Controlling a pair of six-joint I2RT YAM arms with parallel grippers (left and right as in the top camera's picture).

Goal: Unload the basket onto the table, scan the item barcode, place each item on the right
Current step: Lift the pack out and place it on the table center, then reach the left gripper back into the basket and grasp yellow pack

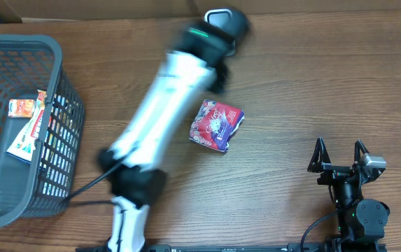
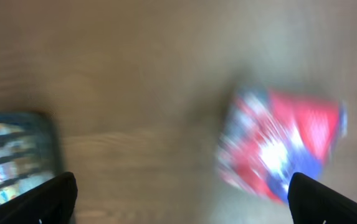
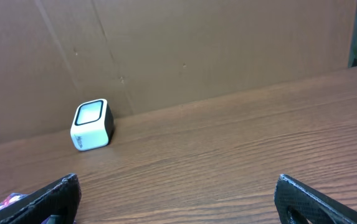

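Wooden table (image 1: 291, 77), cardboard wall behind | item packet (image 1: 216, 124): laid flat near table centre, gripped by nothing | scanner (image 3: 93, 124): set at far edge | basket (image 1: 71, 105): placed at left edge | left gripper (image 2: 181, 202): blurred beside scanner, jaws spread wide, empty | right gripper (image 1: 339, 150): jaws spread wide, empty, near front-right corner

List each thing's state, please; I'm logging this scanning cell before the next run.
Red packet: lying on the table, ungripped.
Scanner: upright by the back wall.
Basket: holding packets.
Left gripper: open, empty.
Right gripper: open, empty.
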